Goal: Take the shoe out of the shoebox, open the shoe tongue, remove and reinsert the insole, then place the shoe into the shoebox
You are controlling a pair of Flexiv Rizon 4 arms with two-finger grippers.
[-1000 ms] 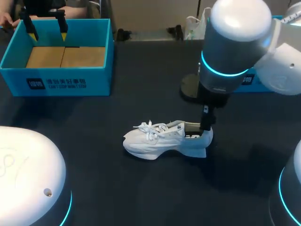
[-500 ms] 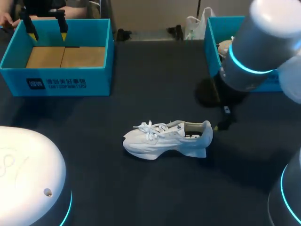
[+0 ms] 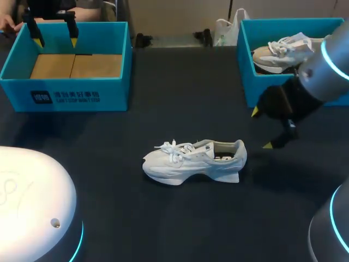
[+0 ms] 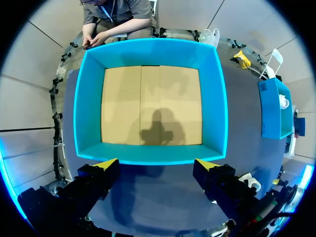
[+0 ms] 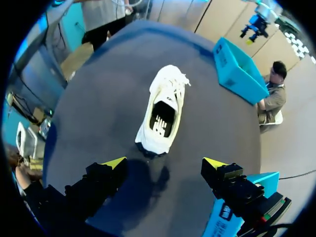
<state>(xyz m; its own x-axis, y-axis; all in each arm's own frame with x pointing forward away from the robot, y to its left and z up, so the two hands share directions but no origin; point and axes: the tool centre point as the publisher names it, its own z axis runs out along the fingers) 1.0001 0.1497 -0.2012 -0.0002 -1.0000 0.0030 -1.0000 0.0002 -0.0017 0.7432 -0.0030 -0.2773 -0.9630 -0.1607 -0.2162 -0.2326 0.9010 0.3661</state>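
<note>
A white lace-up shoe lies on its sole in the middle of the dark table, toe to the left. Seen from the right wrist, the shoe has a dark insole showing inside its opening. My right gripper hangs open to the right of the heel, apart from it; in its own view the right gripper holds nothing. My left gripper stands open over the near part of the empty blue shoebox. Below the left gripper, the shoebox shows a bare cardboard floor.
A second blue box at the back right holds another pale shoe. My arms' round white bases fill the near left and near right corners. Bare table lies between the shoe and both boxes.
My right arm has drawn back from the shoe's heel toward the right, uncovering the right box and its shoe. The shoe and the left arm have not moved.
</note>
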